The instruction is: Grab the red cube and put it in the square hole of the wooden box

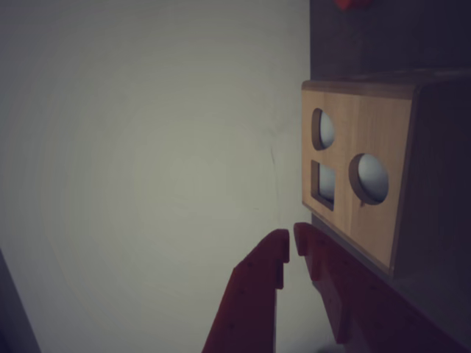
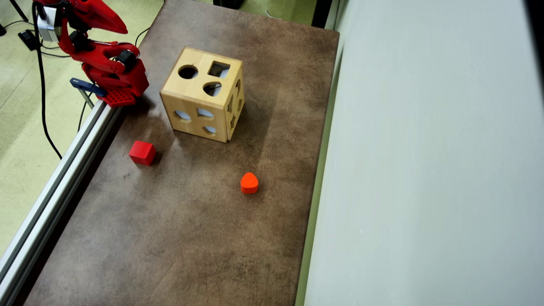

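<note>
The red cube lies untouched on the desk, near the box, whose square hole is empty. The tool is seen nearly closed, holding nothing. Grasping and insertion remain.

Red cube lies on the table, near wooden box (square hole topside).

Dim, murky wrist view; bright, sharp overhead view, soft shadows.
</note>
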Controlling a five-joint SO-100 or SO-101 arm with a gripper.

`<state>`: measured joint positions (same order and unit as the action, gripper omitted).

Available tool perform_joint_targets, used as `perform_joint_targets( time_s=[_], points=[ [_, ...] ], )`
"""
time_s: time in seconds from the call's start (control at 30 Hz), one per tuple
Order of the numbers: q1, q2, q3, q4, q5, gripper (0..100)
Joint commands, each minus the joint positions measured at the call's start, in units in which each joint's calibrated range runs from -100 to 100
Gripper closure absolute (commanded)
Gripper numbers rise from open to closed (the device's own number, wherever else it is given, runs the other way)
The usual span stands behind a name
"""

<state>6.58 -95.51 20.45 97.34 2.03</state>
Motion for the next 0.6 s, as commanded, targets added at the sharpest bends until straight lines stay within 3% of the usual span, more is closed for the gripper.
perform_joint_targets(
  time_s=[0.0, 0.57],
  points=[
    [-0.63, 0.18, 0.12, 0.33, -2.98, 98],
    [0.04, 0.26, 0.12, 0.41, -3.03, 98]
  ],
)
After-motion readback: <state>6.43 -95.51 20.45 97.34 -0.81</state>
